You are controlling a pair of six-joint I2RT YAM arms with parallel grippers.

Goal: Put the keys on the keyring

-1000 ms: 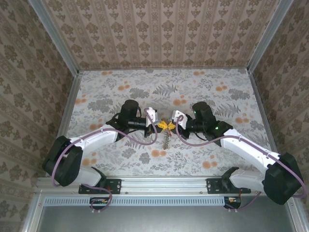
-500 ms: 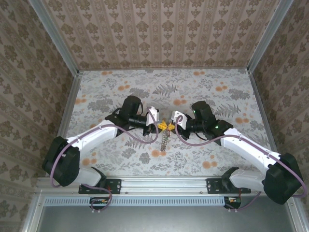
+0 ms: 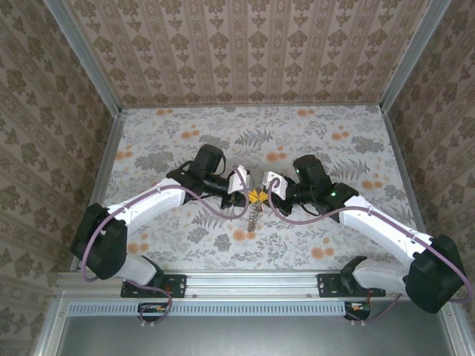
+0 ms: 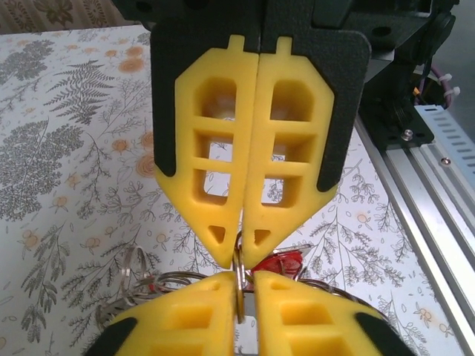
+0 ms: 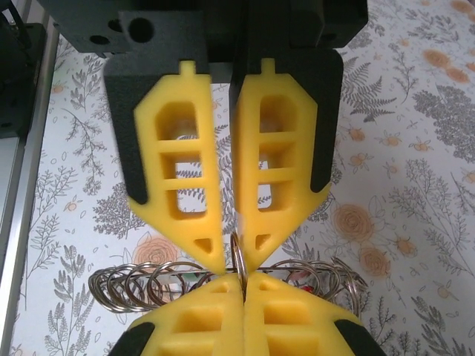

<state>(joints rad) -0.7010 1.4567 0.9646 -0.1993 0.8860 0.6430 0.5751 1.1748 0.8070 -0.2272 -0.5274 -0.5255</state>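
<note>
My two grippers meet tip to tip above the middle of the table. A thin metal keyring (image 4: 239, 280) stands on edge between both pairs of yellow fingertips. My left gripper (image 4: 241, 248) is closing on it from one side, and my right gripper (image 5: 234, 256) is shut on the same keyring (image 5: 237, 261) from the other. In the top view the left gripper (image 3: 249, 194) and right gripper (image 3: 263, 194) touch noses, and a bunch of linked metal rings (image 3: 254, 215) hangs below them. A key with a red head (image 4: 282, 261) lies just behind the fingertips. I make out no other keys.
Several linked split rings (image 5: 141, 282) stretch sideways under the fingertips and continue on the other side (image 5: 334, 282). The floral tablecloth (image 3: 334, 148) runs to papered walls on three sides. A metal rail (image 3: 252, 285) borders the near edge.
The left arm has swung its wrist a little right and toward the back. Both grippers stay tip to tip, and the hanging rings have shifted slightly with them.
</note>
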